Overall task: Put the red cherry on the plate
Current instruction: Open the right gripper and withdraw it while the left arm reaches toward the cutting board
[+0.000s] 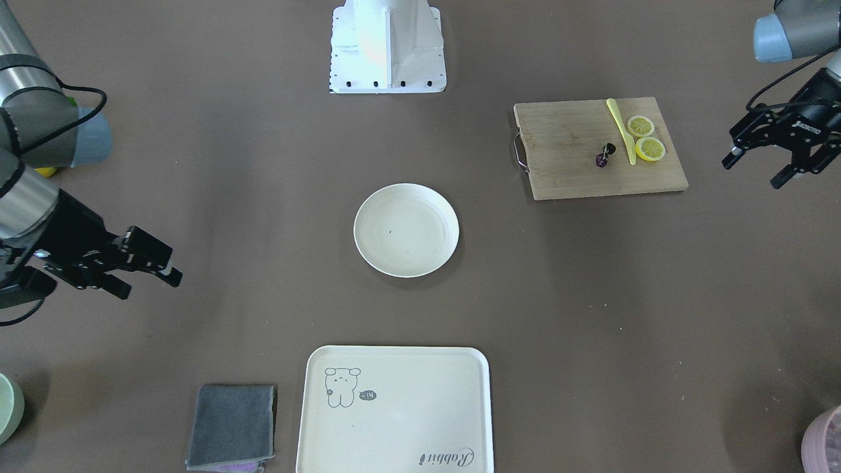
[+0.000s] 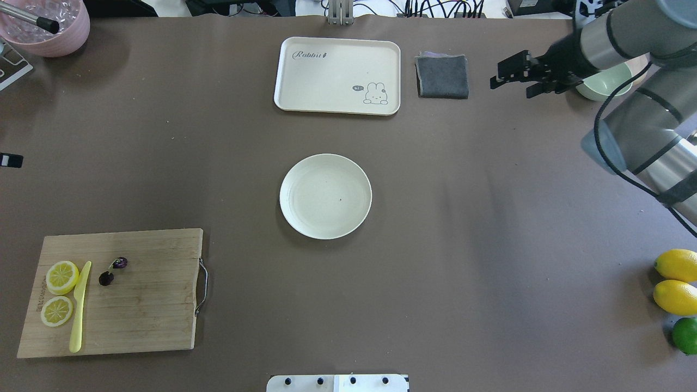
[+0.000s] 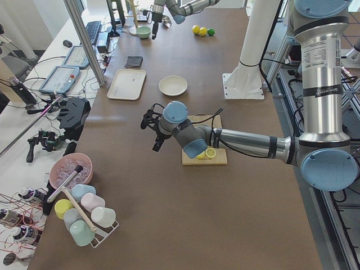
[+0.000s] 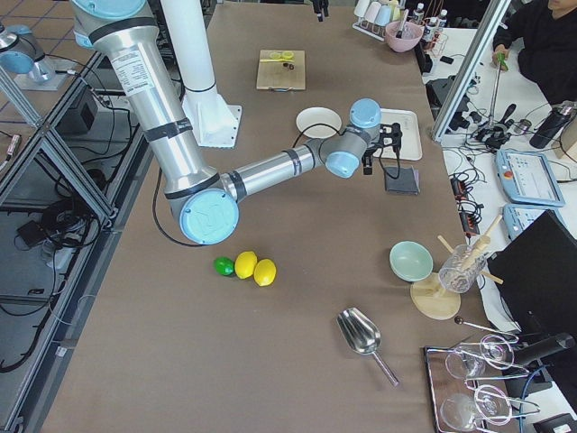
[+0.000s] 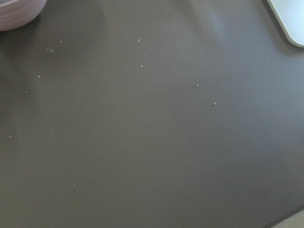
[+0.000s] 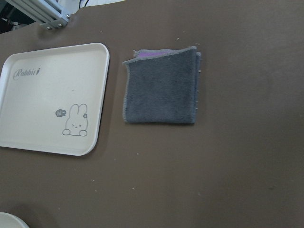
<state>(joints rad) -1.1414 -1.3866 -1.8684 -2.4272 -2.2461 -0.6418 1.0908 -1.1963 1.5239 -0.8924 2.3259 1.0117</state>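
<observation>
The left gripper (image 1: 753, 173) hangs over bare table just past the lemon end of the board, its two black fingers spread wide and holding nothing. The right gripper (image 1: 151, 287) is also spread wide and empty, well off to the other side, near a folded grey cloth (image 1: 232, 426).

The red cherry (image 1: 602, 159), a tiny dark maroon pair joined by thin stems, lies on a rectangular wooden cutting board with a metal handle (image 1: 571, 164). Just beside the cherry is a pale yellow plastic knife (image 1: 621, 130), and beyond the knife are two round lemon slices (image 1: 640, 125). The round cream-white plate (image 1: 420, 217) sits mid-table, well apart from the board, with only a small dark speck at its centre.

A rectangular cream tray with a small printed animal (image 1: 407, 420) lies beyond the plate, next to the cloth. A pink ribbed bowl (image 2: 46, 27) in one far corner holds clear ice-like pieces and a metal handle. A pale green bowl (image 4: 410, 260) stands near the right arm. Two whole lemons (image 2: 678, 265) and a lime (image 2: 686, 335) rest at the near right edge.

The brown table (image 1: 197, 164) carries the white robot base (image 1: 387, 46). Further along are a rack of pastel cups (image 3: 84, 216), a metal scoop (image 4: 361, 334) and a person in dark sleeves (image 4: 550, 36).
</observation>
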